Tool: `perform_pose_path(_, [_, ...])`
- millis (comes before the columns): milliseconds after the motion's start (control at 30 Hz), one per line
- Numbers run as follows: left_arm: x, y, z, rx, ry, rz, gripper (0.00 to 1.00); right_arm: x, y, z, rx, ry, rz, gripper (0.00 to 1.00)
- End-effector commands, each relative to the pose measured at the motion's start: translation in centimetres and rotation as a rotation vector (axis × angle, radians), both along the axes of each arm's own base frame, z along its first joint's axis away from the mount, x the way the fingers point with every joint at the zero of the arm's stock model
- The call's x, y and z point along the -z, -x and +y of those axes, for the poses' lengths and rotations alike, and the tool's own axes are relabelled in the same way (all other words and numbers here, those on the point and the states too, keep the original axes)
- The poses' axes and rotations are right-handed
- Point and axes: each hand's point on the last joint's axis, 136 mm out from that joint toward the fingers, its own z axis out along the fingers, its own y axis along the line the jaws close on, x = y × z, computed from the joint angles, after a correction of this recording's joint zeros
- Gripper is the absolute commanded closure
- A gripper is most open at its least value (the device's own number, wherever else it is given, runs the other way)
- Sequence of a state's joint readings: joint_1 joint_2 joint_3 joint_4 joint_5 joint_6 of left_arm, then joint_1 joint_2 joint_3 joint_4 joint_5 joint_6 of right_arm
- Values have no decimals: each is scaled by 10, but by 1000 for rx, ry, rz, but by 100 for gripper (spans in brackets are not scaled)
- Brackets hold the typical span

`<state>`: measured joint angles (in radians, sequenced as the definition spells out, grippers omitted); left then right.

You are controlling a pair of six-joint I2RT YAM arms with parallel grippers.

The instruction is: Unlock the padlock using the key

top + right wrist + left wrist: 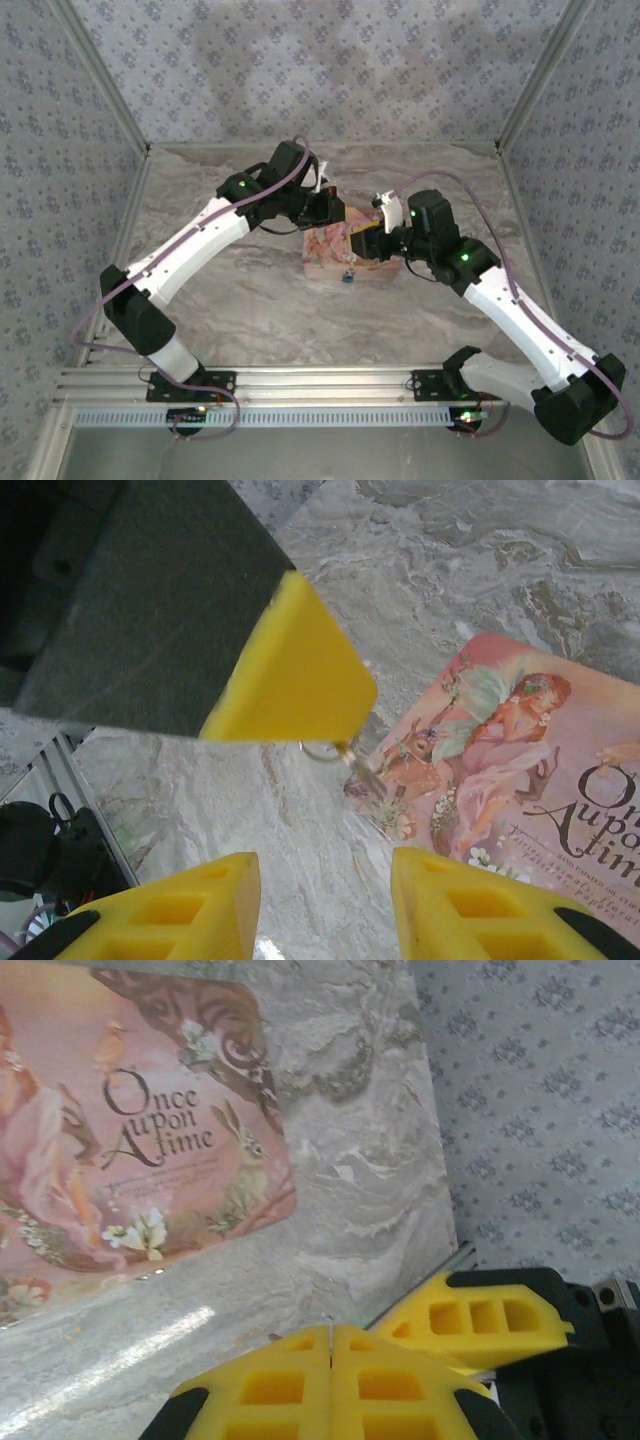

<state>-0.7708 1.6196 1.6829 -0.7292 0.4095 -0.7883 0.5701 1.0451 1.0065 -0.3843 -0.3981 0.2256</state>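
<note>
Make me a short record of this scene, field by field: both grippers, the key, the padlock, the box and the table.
left gripper: shut, tip pinching the key
key: small, on a ring, sticking out below the left gripper's tip, over a corner of the box
right gripper: open, nothing between its fingers, pointed toward the key
padlock: tiny, blue, by the box's near edge, not held
box: flat, pink, picture side up, lying on the table
table: grey marbled top
</note>
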Motion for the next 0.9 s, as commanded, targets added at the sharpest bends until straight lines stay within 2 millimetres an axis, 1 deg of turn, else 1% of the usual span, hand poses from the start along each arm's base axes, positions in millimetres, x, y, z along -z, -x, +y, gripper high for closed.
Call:
perform_pose_path(0, [-17, 9, -10, 45, 54, 2, 100, -14, 4, 2, -37, -17, -75, 59])
perform_pose_path(67, [-18, 11, -11, 51, 60, 9, 100, -16, 4, 3, -38, -17, -82, 61])
perform_pose_path(267, [-29, 18, -17, 78, 87, 1, 100, -19, 1, 3, -36, -13, -94, 68])
perform_pose_path(433, [-31, 24, -19, 97, 90, 3, 100, -26, -1, 1, -29, -11, -121, 70])
perform_pose_path(500, [-32, 26, -21, 108, 94, 4, 100, -26, -3, 0, -18, 2, -124, 70])
perform_pose_path(567, [-32, 28, -21, 110, 89, 0, 100, -26, -5, -2, -6, 13, -125, 66])
perform_pose_path(667, [-33, 28, -21, 111, 87, -1, 100, -29, -6, -5, 6, 11, -138, 71])
perform_pose_path(733, [-33, 29, -21, 113, 85, -1, 100, -31, -6, -6, 13, 13, -144, 71])
perform_pose_path(800, [-31, 28, -20, 112, 77, -1, 100, -32, -5, -8, 18, 17, -148, 67])
perform_pose_path(867, [-30, 28, -21, 114, 72, 3, 100, -34, -4, -10, 22, 20, -154, 67])
